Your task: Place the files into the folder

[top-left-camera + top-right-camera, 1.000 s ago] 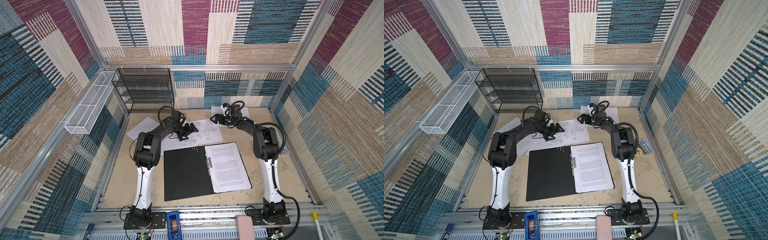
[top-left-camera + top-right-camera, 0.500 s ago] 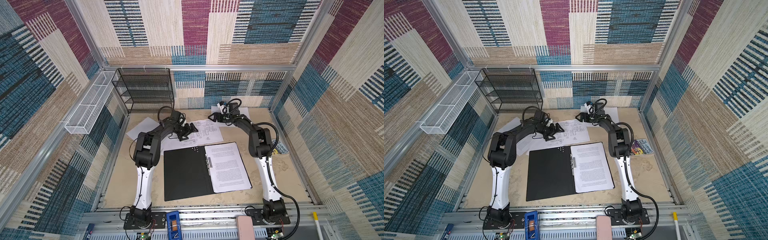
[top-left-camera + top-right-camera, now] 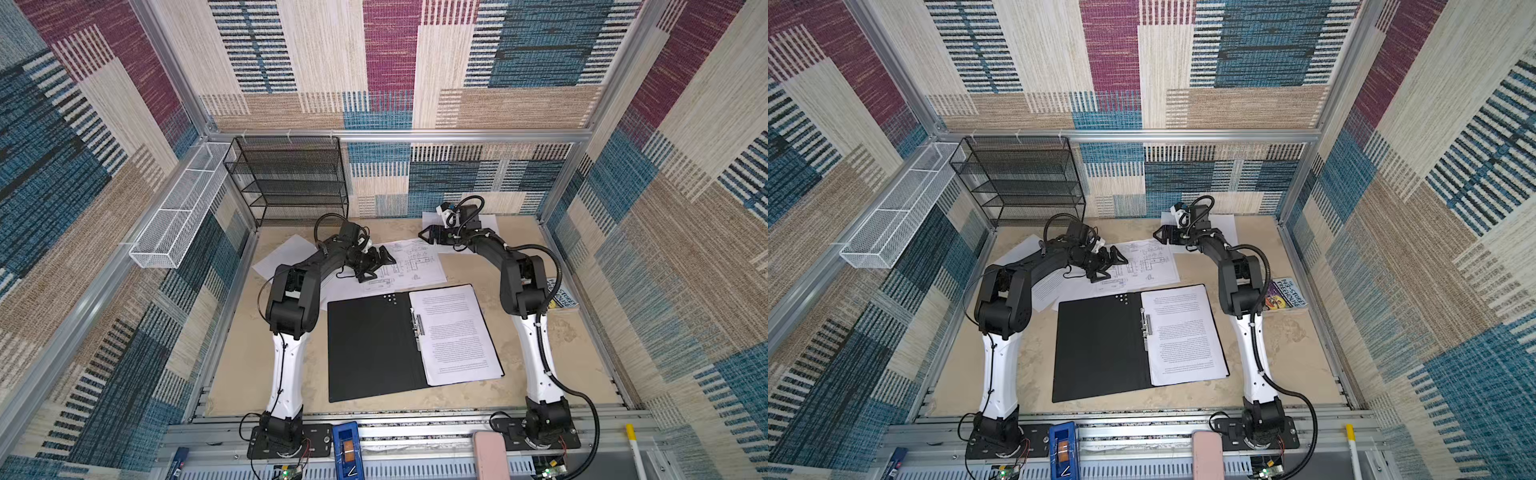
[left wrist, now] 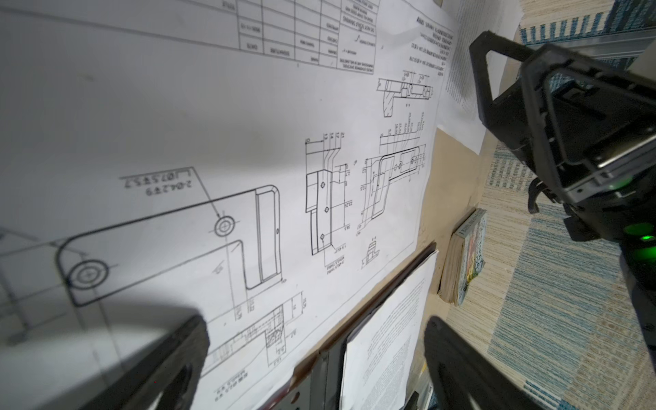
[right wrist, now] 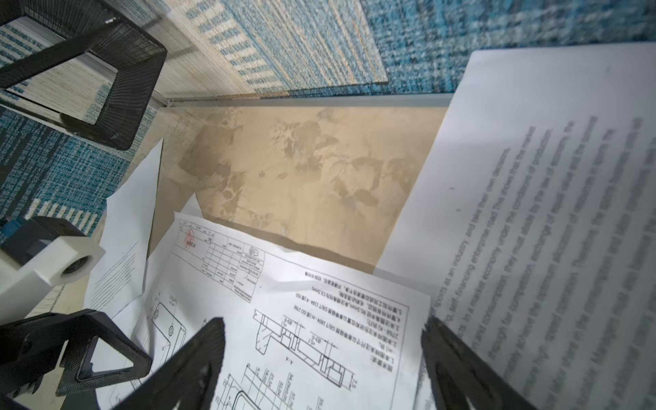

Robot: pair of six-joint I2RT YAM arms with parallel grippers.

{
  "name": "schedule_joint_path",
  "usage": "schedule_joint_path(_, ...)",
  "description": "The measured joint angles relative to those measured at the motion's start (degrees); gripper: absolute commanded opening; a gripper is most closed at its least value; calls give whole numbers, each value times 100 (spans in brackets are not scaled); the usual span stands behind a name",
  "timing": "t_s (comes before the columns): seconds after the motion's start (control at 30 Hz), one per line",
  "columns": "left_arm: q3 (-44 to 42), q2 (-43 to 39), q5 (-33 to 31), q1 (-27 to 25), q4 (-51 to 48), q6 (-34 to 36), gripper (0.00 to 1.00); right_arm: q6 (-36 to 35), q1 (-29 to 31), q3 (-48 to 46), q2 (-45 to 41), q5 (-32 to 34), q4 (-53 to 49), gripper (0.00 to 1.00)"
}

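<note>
**Bench (image 3: 257, 353) seen from the front rail.** The flat folder (image 3: 370, 345) lies open in the middle of the bench between the two arm bases, black inside up. Its red outside shows only as a thin edge in the left wrist view, and no label can be made out. A white sheet of printed text (image 3: 455, 332) rests on the folder's right half, beside the metal spine clip (image 3: 417, 324). The print is too small to read from above.

Behind the folder, the white sheet with technical line drawings (image 3: 415, 262) overlaps further white sheets, and the left arm hides how far they reach. A printed white sheet (image 3: 286, 253) juts out at far left. Another printed sheet (image 3: 488, 222), by the back wall, is half covered by the right arm. The colourful paperback book (image 3: 563, 295) is cut off by the right elbow, so part of its title is hidden.

The left end effector (image 3: 380, 268) is released, its jaws spread wide just above the drawing sheet and gripping nothing. Its fingers (image 4: 184, 340) run off the edge of the wrist picture. The right end effector (image 3: 428, 236) is likewise released, its jaws apart over the drawing's far corner. Whether a fingertip touches paper cannot be told.

Compared with a second ago, the right elbow has swung inward and uncovered more of the book. The left arm, folder and sheets lie as they did.
</note>
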Motion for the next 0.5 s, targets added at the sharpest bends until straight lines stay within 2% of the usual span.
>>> schedule_joint_path(0.13,-17,0,28,7,28,-2,98,9,-9,413,275,-2,-105,88)
schedule_joint_path(0.3,-26,0,68,22,39,-4,98,-4,-13,428,396,-57,-151,88)
schedule_joint_path(0.5,-31,13,136,44,55,-17,98,-4,20,435,400,-216,-175,83)
